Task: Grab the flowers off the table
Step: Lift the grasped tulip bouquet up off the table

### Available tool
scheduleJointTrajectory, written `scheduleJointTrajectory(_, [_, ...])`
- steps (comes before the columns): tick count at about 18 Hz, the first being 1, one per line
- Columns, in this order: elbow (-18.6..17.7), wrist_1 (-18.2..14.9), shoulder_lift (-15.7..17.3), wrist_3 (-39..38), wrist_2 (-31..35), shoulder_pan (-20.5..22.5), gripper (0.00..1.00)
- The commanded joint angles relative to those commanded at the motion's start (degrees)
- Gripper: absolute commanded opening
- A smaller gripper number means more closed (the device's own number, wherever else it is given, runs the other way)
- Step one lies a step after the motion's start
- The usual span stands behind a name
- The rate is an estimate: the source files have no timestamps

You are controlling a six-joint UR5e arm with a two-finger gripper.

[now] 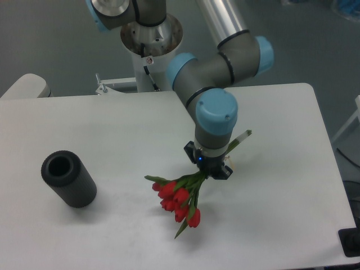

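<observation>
A: Surface?
B: Large flat white table (pixel 84 236) with rounded corners, grey floor behind.
A: Clutter?
B: Black hollow cylinder (pixel 68 179) standing far left, well apart.
A: Gripper?
B: Black two-finger gripper (pixel 212 171) clamped on red tulip flowers (pixel 179 199), mid-stem, right of table centre.
</observation>
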Motion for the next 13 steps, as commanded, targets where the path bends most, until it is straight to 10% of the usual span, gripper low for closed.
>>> scheduleJointTrajectory(13, [0.09,-0.09,0.09,2.29,0.26,-0.18,0.00])
